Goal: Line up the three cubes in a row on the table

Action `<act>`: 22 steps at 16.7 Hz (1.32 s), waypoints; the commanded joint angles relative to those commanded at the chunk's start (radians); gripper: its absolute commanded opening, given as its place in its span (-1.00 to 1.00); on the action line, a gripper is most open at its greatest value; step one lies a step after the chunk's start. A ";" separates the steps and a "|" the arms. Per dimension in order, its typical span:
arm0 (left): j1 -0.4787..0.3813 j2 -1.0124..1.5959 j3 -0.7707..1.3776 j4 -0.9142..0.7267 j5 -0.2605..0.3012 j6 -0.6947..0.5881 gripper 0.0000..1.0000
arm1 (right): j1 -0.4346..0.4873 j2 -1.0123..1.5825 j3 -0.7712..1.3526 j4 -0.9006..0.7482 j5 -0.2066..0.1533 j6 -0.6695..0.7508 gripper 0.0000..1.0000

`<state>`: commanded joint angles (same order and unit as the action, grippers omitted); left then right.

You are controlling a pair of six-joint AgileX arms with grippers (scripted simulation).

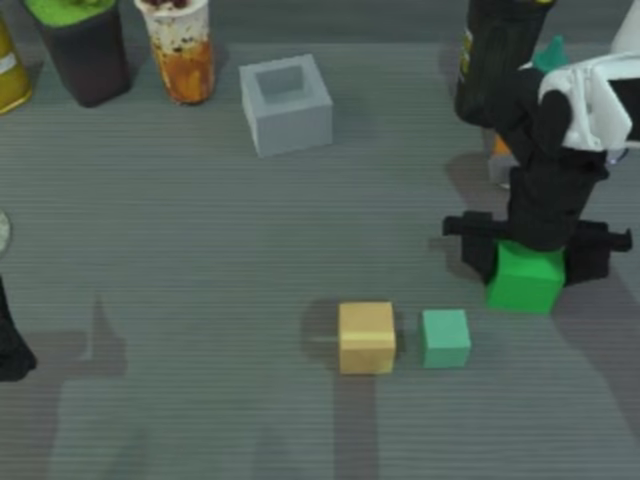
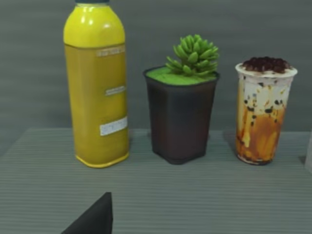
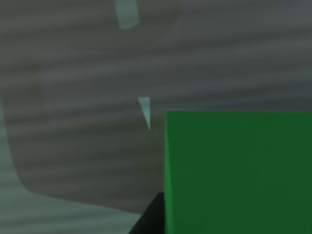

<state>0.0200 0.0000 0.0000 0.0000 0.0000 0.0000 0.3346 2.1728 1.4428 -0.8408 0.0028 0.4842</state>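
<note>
A pale yellow cube (image 1: 366, 337) and a small teal-green cube (image 1: 445, 338) sit side by side on the ribbed grey table (image 1: 200, 250), a narrow gap between them. Up and to the right of them is the larger bright green cube (image 1: 525, 280), held by my right gripper (image 1: 535, 252), whose dark fingers flank it. In the right wrist view the bright green cube (image 3: 239, 170) fills the near corner, with one black finger (image 3: 153, 217) pressed to its side. My left gripper (image 1: 12, 355) is parked at the table's left edge, far from the cubes.
A grey hollow open-topped block (image 1: 286, 103) stands at the back centre. Along the back left are a yellow bottle (image 2: 97, 92), a potted succulent (image 2: 181, 112) and a layered drink cup (image 2: 263, 112). Partly hidden objects stand behind my right arm (image 1: 500, 150).
</note>
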 joint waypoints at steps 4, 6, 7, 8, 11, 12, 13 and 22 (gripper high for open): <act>0.000 0.000 0.000 0.000 0.000 0.000 1.00 | 0.000 0.000 0.000 0.000 0.000 0.000 -1.00; 0.000 0.000 0.000 0.000 0.000 0.000 1.00 | 0.000 0.000 0.000 0.000 0.000 0.000 -1.00; 0.000 0.000 0.000 0.000 0.000 0.000 1.00 | -0.003 -0.012 0.002 -0.005 0.005 -0.001 -1.00; 0.000 0.000 0.000 0.000 0.000 0.000 1.00 | -0.002 -0.013 0.005 -0.009 0.005 -0.001 -1.00; 0.000 0.000 0.000 0.000 0.000 0.000 1.00 | -0.001 -0.037 0.052 -0.080 0.005 0.000 -1.00; 0.000 0.000 0.000 0.000 0.000 0.000 1.00 | 0.000 -0.051 0.073 -0.119 0.005 0.000 -1.00; 0.000 0.000 0.000 0.000 0.000 0.000 1.00 | 0.002 -0.065 0.095 -0.161 0.005 0.000 -1.00; 0.000 0.000 0.000 0.000 0.000 0.000 1.00 | 0.012 -0.092 0.161 -0.253 0.004 0.006 -1.00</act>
<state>0.0200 0.0000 0.0000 0.0000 0.0000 0.0000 0.3465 2.0810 1.6039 -1.0934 0.0067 0.4900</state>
